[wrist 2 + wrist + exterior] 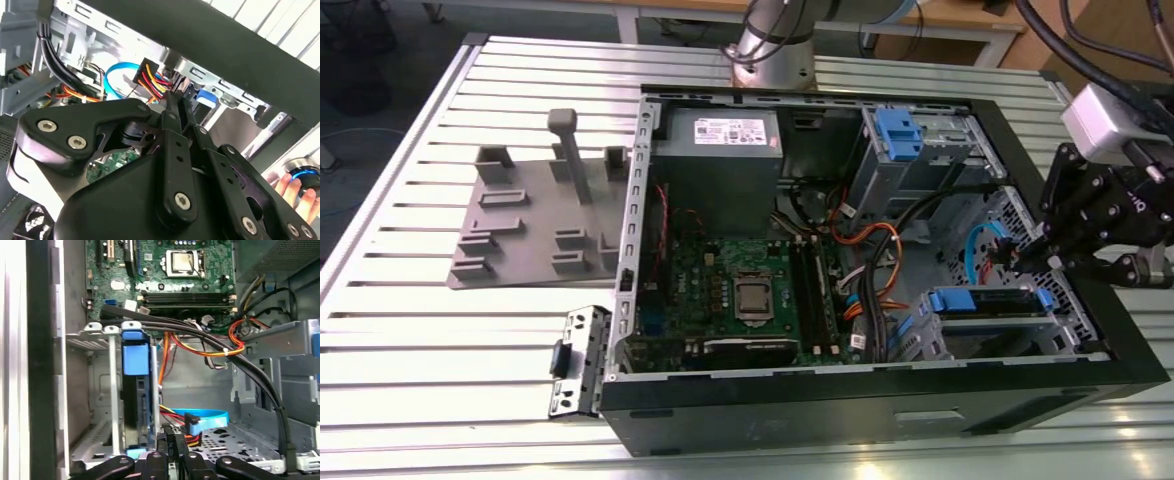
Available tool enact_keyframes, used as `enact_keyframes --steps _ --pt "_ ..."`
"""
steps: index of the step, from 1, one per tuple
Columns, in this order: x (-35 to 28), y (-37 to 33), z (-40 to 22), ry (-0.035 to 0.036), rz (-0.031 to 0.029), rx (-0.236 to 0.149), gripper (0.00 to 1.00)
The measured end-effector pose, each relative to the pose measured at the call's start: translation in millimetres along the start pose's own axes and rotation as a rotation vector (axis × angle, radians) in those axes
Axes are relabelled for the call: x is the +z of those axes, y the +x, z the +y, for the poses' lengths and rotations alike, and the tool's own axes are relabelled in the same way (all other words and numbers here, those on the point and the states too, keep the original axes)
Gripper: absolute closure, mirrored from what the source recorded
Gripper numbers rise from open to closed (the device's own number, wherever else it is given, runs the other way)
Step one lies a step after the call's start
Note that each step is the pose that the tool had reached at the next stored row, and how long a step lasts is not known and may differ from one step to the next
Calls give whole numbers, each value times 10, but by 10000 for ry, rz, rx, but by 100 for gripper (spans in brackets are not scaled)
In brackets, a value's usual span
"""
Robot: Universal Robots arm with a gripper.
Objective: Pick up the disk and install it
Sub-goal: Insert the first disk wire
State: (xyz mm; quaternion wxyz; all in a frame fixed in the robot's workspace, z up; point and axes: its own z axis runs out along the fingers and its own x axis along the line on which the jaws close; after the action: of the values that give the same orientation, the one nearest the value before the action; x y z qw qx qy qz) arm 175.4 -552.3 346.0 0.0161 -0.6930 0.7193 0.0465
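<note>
The disk (987,305), dark with a blue plastic frame, sits in the lower drive bay at the case's front, on the exterior view's right. In the first wrist view the disk (136,400) stands on edge between the bay's metal rails under a blue tab (135,357). My gripper (1017,258) hangs inside the case just above that bay. In both wrist views it is right by a red, yellow and black wire bundle (157,80). I cannot tell whether the wires are pinched.
The open computer case (881,400) lies on a slatted table. Inside it are a grey power supply box (716,150), a motherboard (734,290), an upper drive cage (907,150) and a blue data cable (210,419). A grey fixture plate (540,220) lies beside the case. A person's hand (295,187) is nearby.
</note>
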Motion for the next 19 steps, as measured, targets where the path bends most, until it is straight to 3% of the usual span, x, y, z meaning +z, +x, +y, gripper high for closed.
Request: enact_keyframes --steps 2,3,9,19 --pt "1 24 22 -5 -118 -5 83" --pt "0 47 29 -4 -126 -6 84" --pt "-9 192 34 -4 -105 -7 84" --pt "67 225 63 -4 -105 -5 84"
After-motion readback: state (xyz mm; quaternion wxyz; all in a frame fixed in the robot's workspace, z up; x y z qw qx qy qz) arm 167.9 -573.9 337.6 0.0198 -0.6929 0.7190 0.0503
